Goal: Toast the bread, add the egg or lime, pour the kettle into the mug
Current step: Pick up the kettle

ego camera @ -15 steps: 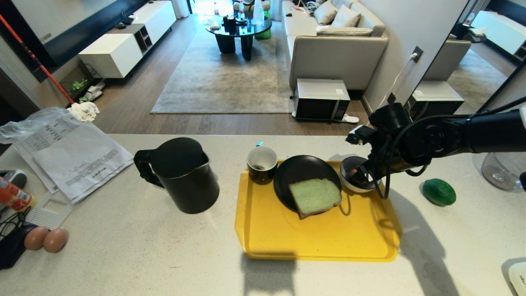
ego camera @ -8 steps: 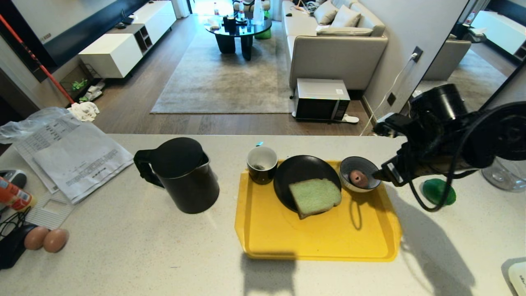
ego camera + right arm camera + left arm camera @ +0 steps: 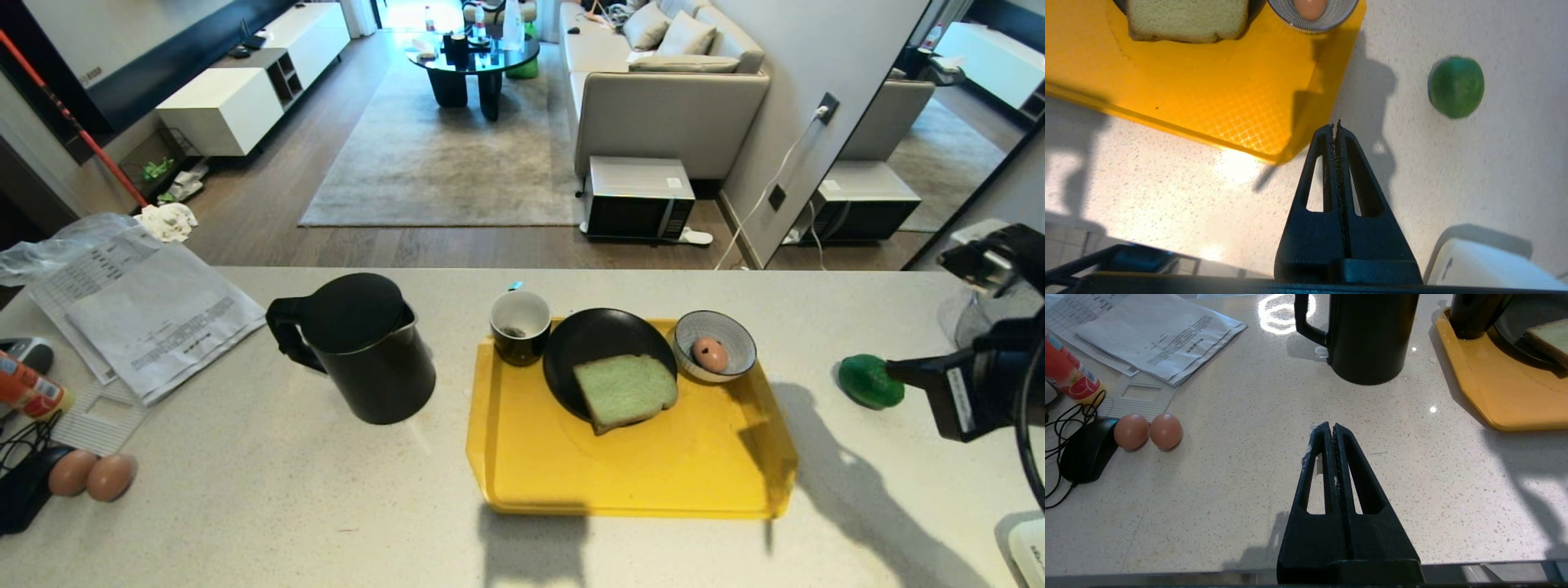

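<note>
Pulled back from the striped bowl (image 3: 716, 357), my right tool (image 3: 1337, 127) is clamped empty; egg (image 3: 710, 354) inside, lime (image 3: 869, 380) at three o'clock. Left tool (image 3: 1332, 430) closed.

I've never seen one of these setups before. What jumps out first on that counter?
The bright yellow tray mid-counter draws the eye: on it a pale green slice of bread on a black plate, flanked by a mug and a striped bowl holding an egg. A tall black kettle stands to the tray's left, a lime to its right.
</note>
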